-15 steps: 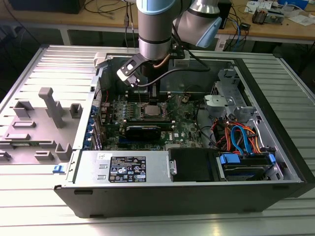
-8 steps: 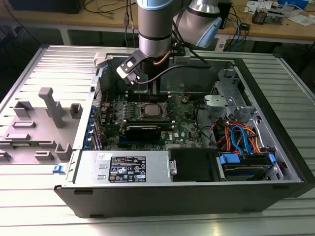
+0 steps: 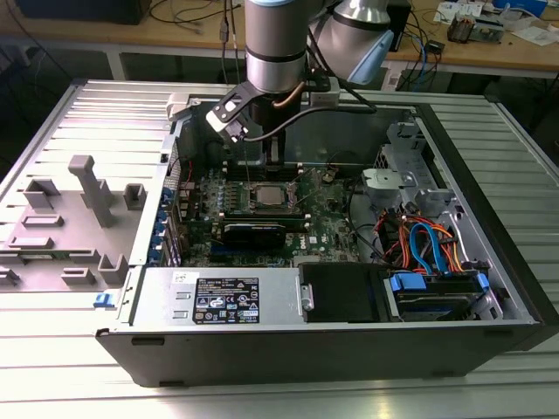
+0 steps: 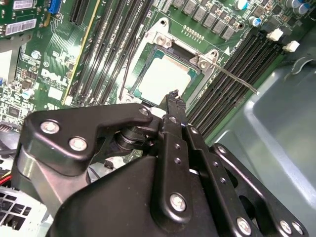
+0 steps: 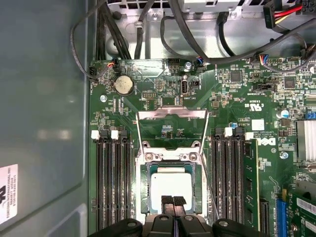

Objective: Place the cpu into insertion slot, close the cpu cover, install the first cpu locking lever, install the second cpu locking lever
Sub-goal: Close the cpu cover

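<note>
The cpu (image 5: 171, 186) lies flat in the insertion slot (image 5: 143, 183), its silver top facing up; in the second wrist view the cpu (image 4: 164, 78) sits inside the slot's metal rim (image 4: 159, 36). The cpu cover (image 5: 171, 115) is swung open, away from the slot, with the green board showing through its window. A thin locking lever (image 4: 232, 77) sticks out unlatched beside the slot. My gripper (image 5: 173, 201) hovers just above the cpu's near edge, its fingertips pressed together and holding nothing. In the exterior view the gripper (image 3: 274, 161) hangs over the socket (image 3: 265, 197).
Black memory slots (image 5: 112, 182) flank the socket on both sides. Cables (image 5: 197, 34) run across the board's far end. The grey case wall (image 5: 44, 98) stands close beside the board. A power supply (image 3: 223, 297) and drive bay (image 3: 437, 288) fill the case's front.
</note>
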Motion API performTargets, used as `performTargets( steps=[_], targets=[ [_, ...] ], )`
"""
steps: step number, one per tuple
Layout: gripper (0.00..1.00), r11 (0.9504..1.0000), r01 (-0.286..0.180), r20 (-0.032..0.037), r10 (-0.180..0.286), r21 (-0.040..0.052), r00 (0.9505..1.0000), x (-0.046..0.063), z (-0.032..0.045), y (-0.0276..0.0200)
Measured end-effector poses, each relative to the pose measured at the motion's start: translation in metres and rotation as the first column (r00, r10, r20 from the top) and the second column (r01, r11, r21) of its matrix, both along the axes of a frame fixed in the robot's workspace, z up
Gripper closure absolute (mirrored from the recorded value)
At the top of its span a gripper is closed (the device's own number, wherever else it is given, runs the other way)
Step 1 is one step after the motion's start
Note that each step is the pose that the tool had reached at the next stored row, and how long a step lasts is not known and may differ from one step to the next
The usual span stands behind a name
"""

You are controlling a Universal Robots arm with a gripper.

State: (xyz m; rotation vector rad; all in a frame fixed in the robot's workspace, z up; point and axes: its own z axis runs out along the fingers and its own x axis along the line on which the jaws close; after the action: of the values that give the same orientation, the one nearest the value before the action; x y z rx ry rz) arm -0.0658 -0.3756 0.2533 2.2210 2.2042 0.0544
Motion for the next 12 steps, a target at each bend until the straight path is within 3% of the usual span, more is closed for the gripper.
performTargets(
  steps=[12],
  targets=[
    [0.89, 1.0000, 0.000, -0.0002, 0.000, 0.0000, 1.0000, 0.000, 0.0140, 0.0000]
  ],
)
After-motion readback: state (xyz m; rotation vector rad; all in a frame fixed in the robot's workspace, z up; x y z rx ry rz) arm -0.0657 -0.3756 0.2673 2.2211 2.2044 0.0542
